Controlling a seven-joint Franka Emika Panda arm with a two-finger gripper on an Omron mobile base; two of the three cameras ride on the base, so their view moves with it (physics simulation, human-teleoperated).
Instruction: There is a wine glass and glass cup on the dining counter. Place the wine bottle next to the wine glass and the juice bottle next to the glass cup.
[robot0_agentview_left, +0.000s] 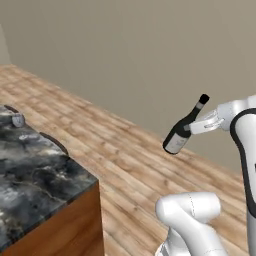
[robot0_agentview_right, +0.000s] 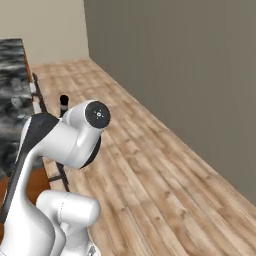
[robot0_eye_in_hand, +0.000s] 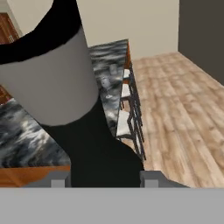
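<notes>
Carrying the wine bottle (robot0_agentview_left: 182, 131) off the floor, well right of the dining counter (robot0_agentview_left: 35, 165); gripper (robot0_agentview_left: 192, 127) closed on the bottle at the shoulder, just below the neck, so the body hangs tilted with the cap up and right. A grip near the neck probably leaves the base free to be set down on the stone top. In the hand view the bottle (robot0_eye_in_hand: 61, 83) looms large, pale label and dark body, blocking most of the counter (robot0_eye_in_hand: 109, 57) beyond. Two small clear glasses (robot0_eye_in_hand: 107, 76) stand far along that top, too blurred to tell stemmed from stemless. Stools (robot0_eye_in_hand: 127, 122) line its right edge. A small pale object (robot0_agentview_left: 18, 120) sits on the counter's far left, unclear. From the right base the arm hides all but the bottle's cap (robot0_agentview_right: 64, 100)
</notes>
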